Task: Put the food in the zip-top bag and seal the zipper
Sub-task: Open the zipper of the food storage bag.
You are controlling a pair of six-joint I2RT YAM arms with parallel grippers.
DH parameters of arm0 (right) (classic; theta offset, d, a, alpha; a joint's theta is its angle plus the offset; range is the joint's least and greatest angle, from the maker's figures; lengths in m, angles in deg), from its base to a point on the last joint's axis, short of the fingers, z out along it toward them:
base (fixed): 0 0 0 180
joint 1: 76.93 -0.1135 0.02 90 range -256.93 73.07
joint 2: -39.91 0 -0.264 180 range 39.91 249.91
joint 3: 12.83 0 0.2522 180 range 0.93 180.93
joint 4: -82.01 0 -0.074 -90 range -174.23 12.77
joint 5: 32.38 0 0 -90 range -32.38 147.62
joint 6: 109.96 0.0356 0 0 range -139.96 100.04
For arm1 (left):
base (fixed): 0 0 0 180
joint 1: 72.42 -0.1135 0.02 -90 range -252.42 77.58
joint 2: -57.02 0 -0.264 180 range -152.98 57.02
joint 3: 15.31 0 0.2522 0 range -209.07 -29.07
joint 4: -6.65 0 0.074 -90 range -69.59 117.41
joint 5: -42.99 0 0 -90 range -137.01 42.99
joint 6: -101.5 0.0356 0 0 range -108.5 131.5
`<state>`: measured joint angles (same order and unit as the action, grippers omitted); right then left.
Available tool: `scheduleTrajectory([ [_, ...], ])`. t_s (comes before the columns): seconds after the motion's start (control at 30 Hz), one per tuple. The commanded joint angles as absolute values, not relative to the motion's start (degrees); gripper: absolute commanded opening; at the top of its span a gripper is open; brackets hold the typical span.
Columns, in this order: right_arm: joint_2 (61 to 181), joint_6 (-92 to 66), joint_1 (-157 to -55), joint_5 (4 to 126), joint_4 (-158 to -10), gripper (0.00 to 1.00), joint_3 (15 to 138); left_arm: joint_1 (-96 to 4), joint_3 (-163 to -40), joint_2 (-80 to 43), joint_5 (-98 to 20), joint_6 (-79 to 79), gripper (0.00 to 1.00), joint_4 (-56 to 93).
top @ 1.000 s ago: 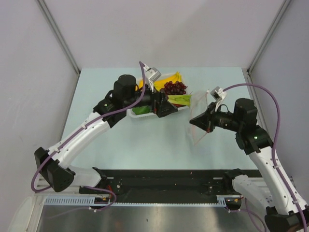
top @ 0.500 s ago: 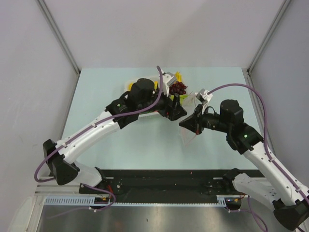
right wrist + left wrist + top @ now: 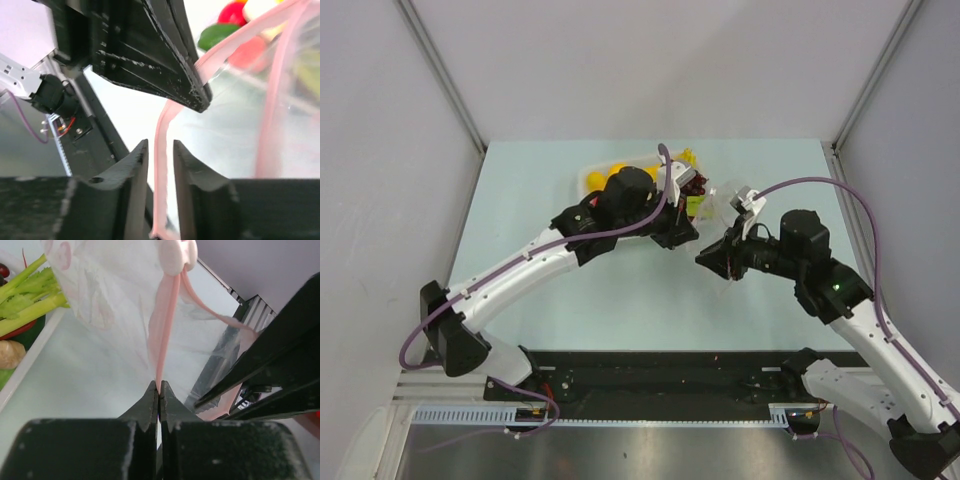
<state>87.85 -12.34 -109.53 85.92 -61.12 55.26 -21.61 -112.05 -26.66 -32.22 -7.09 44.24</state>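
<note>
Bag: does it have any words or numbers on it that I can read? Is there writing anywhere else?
There is no text to quote: no word, number or sign can be read in any view.
Bag: it has only faint pink marks, blurred shapes that cannot be read as letters.
Zipper: plain pink, no writing.
Nothing else in view shows any writing.

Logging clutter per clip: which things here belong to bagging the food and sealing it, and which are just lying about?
Belongs to the job: zip-top bag; its pink zipper, pinched by the left fingers and running between the right fingers; food, such as the green stalk.
Just there: white basket holding the food; table.
</note>
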Motion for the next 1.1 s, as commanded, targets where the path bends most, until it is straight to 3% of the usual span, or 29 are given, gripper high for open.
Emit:
scheduleTrajectory([
  [0.0, 85.4, -16.6, -109.9, 81.0, -59.3, 0.33, 62.3, -23.1, -114.6, -23.1, -30.0, -7.8, 0.00, 46.2],
  [0.13, 85.8, -19.6, -109.9, 80.2, -59.1, 0.43, 64.6, -24.7, -115.6, -17.7, -28.0, -6.5, 0.00, 52.7],
  [0.27, 87.4, -19.8, -110.0, 80.9, -61.2, 0.46, 64.7, -24.8, -115.1, -11.5, -32.3, -2.8, 0.00, 59.9],
  [0.33, 88.9, -19.1, -110.0, 82.7, -63.8, 0.49, 64.8, -25.3, -115.6, -9.3, -40.1, -0.9, 0.00, 66.0],
  [0.5, 94.2, -17.3, -110.1, 89.3, -68.9, 0.50, 65.4, -32.5, -122.9, -6.9, -41.4, 11.3, 0.00, 82.1],
  [0.6, 98.0, -15.8, -110.1, 91.1, -71.9, 0.52, 65.3, -36.4, -124.3, -3.2, -49.6, 17.4, 0.00, 90.4],
  [0.8, 103.4, -13.4, -110.1, 94.1, -76.3, 0.53, 65.8, -42.9, -115.2, 6.4, -87.2, 24.9, 0.00, 80.9],
  [0.93, 104.6, -13.5, -110.1, 94.7, -76.2, 0.53, 66.3, -46.8, -112.5, 9.4, -94.2, 30.9, 0.00, 73.7],
  [1.07, 104.7, -14.1, -110.1, 94.3, -74.9, 0.53, 66.3, -46.8, -110.5, 4.3, -90.5, 29.1, 0.00, 76.6],
])
